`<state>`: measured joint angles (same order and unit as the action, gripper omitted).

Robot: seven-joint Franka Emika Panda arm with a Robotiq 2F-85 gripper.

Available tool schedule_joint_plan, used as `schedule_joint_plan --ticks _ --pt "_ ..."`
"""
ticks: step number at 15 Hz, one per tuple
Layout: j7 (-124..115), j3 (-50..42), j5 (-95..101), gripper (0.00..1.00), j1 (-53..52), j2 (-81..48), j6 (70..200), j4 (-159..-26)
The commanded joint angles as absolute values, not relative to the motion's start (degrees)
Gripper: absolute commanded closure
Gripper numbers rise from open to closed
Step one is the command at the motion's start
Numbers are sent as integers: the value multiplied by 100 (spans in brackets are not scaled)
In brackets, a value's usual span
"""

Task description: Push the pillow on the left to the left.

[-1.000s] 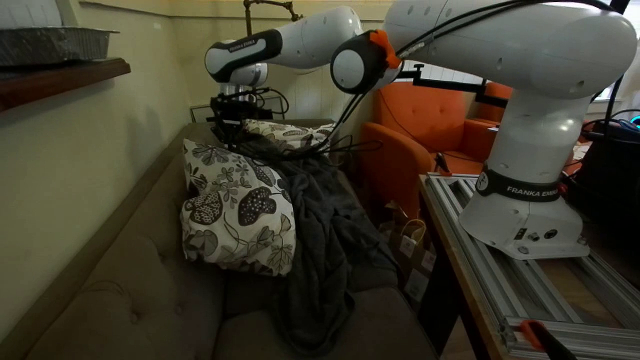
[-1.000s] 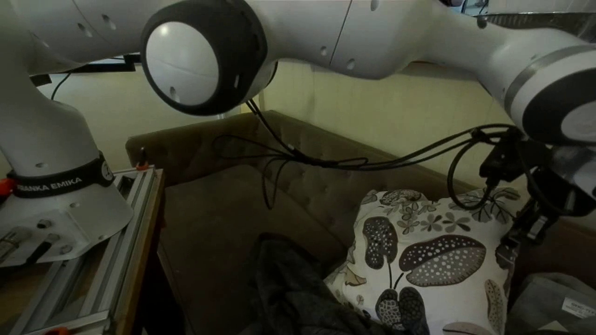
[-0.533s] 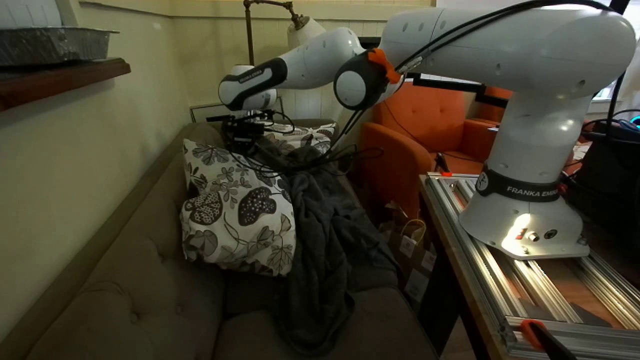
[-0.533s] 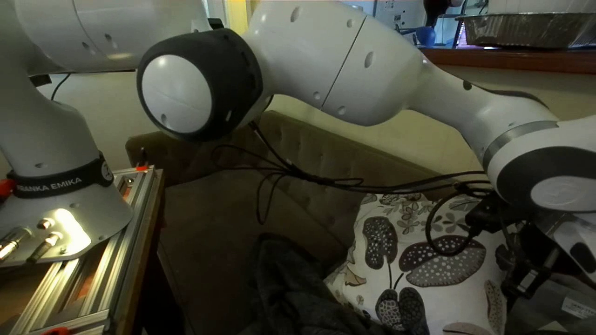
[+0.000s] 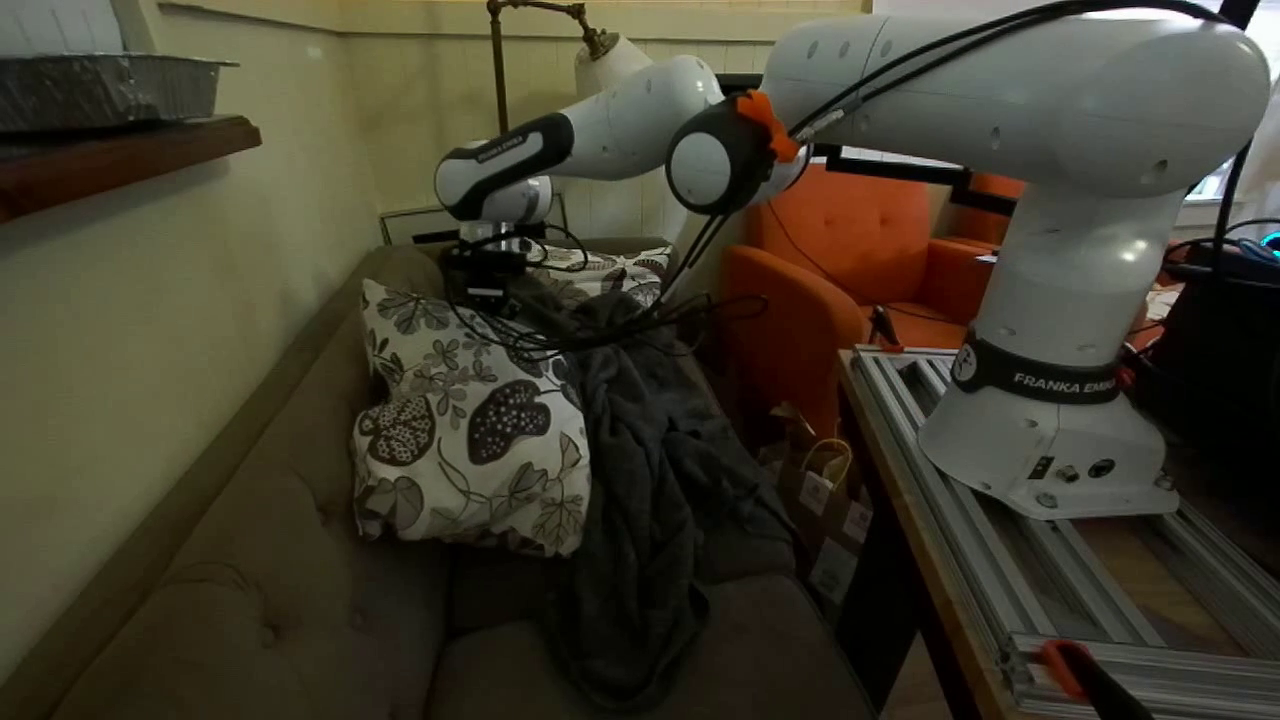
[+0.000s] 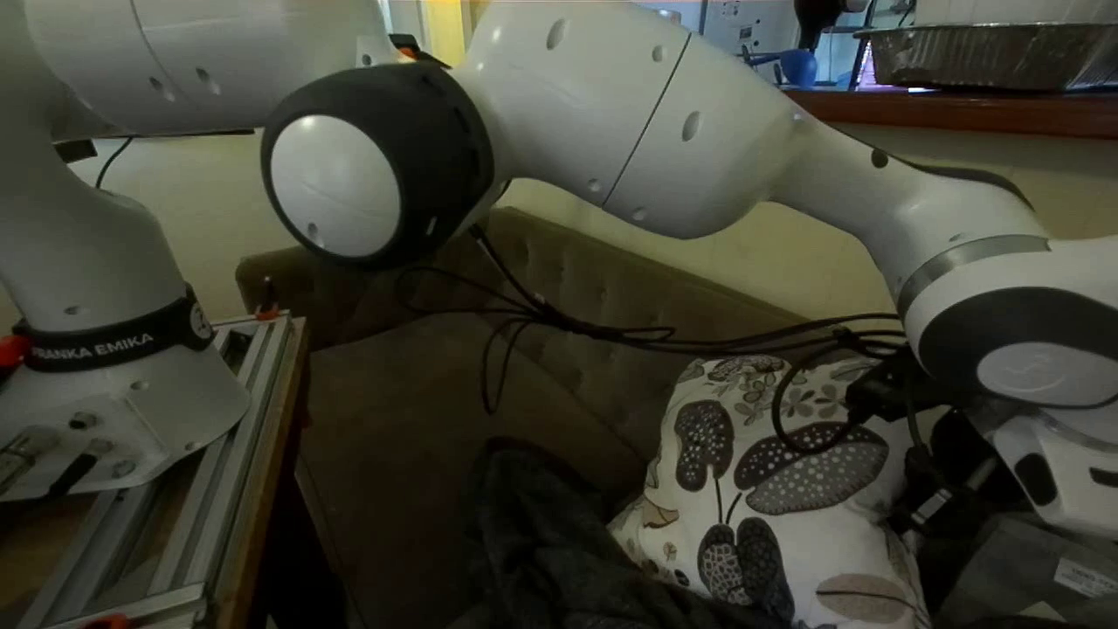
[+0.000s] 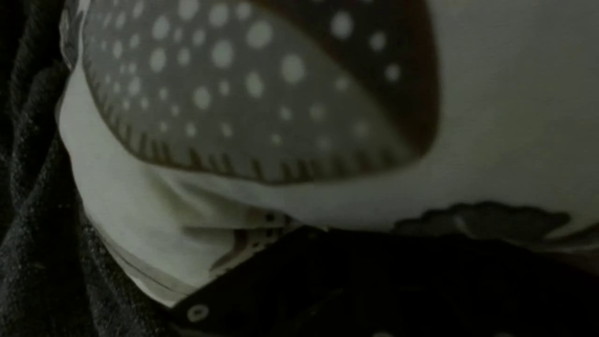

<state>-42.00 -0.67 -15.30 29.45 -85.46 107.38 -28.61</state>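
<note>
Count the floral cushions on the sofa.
2, in an exterior view: a large cream floral fabric cushion in front; a similar cushion behind, partly hidden. More may be covered.

I see cream walls (image 5: 300,180) | tufted grey-brown sofa (image 5: 270,560) along one | orange armchair (image 5: 860,215) nearby | red-brown wall shelf (image 5: 150,155) | brass-armed lamp (image 5: 612,65) behind

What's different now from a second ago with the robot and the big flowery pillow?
In an exterior view, the end effector came down and moved left. The big flowery pillow shifted a little to the left in both exterior views. I can't see anything being grabbed or let go. The dark grey blanket and the smaller cushion stayed where they were.
</note>
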Motion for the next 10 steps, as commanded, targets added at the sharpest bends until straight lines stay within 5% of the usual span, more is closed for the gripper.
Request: schedule_joint_plan --ticks 1,10 --pt "-4261 366 -1902 100 2960 -8533 9932 -2662" --pt "-4229 1028 -2372 100 2837 -8394 8745 -2717"
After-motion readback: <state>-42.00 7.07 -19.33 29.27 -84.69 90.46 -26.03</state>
